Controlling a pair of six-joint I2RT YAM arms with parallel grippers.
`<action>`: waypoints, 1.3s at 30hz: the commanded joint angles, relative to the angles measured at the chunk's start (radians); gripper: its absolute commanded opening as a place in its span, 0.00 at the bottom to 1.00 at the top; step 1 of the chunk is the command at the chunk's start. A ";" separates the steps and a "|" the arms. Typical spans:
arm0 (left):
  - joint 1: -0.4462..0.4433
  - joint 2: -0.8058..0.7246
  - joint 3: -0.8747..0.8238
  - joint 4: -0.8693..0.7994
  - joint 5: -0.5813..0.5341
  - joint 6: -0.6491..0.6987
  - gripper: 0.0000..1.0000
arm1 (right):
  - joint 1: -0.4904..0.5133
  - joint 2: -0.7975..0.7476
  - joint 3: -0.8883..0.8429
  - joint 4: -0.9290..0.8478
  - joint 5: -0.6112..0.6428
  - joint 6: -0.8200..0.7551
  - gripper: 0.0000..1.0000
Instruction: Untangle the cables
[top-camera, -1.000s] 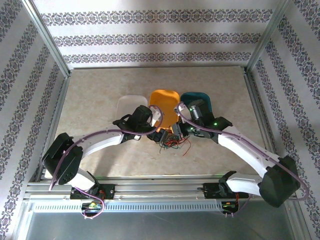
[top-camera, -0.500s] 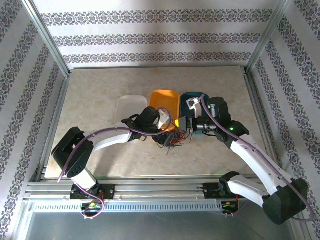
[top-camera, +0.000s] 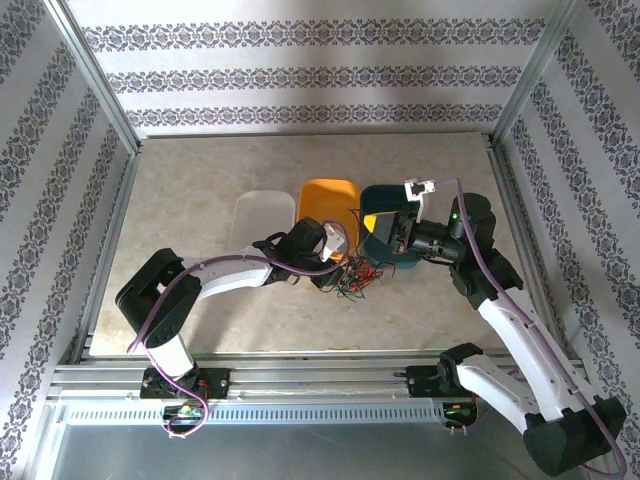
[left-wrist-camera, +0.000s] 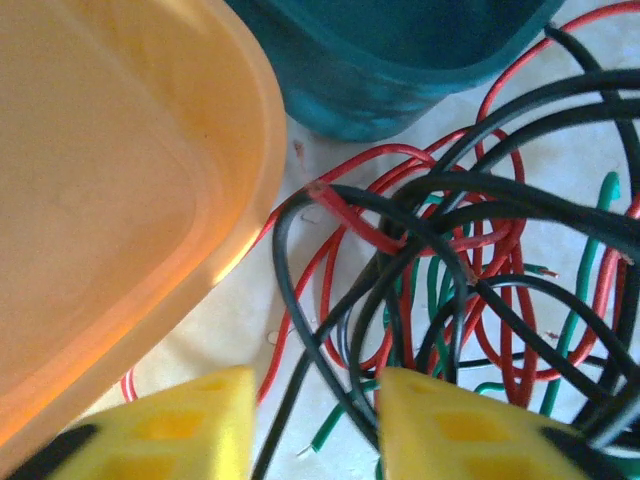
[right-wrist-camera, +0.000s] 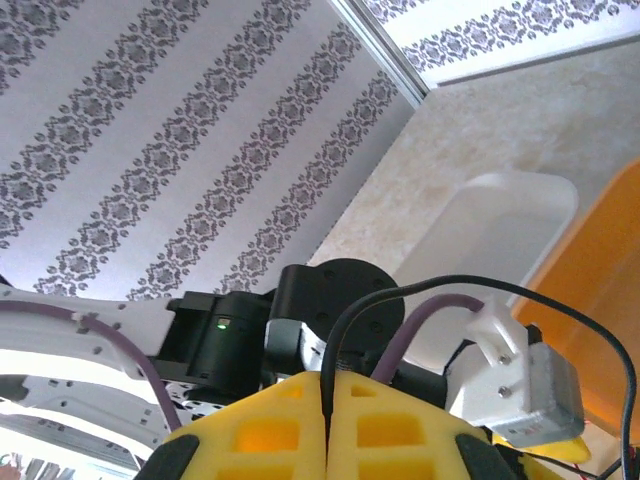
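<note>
Cables (left-wrist-camera: 450, 260): black, red and green strands in one loose knot on the table (left-wrist-camera: 235, 330). They lie just in front of the orange tub (left-wrist-camera: 120, 200) and the teal tub (left-wrist-camera: 400, 70), between your two grippers.

Left gripper (left-wrist-camera: 315, 425): the yellow fingers stand apart at the near edge of the knot. A black strand and a green cut end run through the gap. As far as you can see, neither pad presses on them. From above, the wrist and its camera cover these fingers.

Right gripper (right-wrist-camera: 327, 400): the fingers are pressed together, pinching one black cable (right-wrist-camera: 400, 292). It rises from the seam, arcs over and leaves at the right edge of the wrist view, so you cannot follow its far end. From above, this gripper shows against the teal tub.

Hard to read: the knot is cut off at the right and bottom edges of the left wrist view. In its dense middle you cannot settle which strand passes over which. Overhead, the strands are too fine to count.

Surroundings: the white tub (top-camera: 262, 212) sits left of the orange one, making three tubs in a row. The left arm (right-wrist-camera: 230, 335) crosses the right wrist view in front of the white tub. Striped wall panels (top-camera: 300, 75) close the far side.
</note>
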 joint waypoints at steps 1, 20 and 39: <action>-0.017 0.022 0.008 0.017 -0.017 0.008 0.26 | -0.015 -0.045 0.055 0.086 0.008 0.030 0.00; -0.029 -0.011 -0.061 -0.019 -0.086 -0.011 0.00 | -0.087 -0.130 0.279 0.071 0.351 -0.199 0.00; -0.089 -0.263 -0.044 -0.015 0.072 0.092 0.99 | 0.010 -0.017 0.255 0.086 0.278 -0.082 0.00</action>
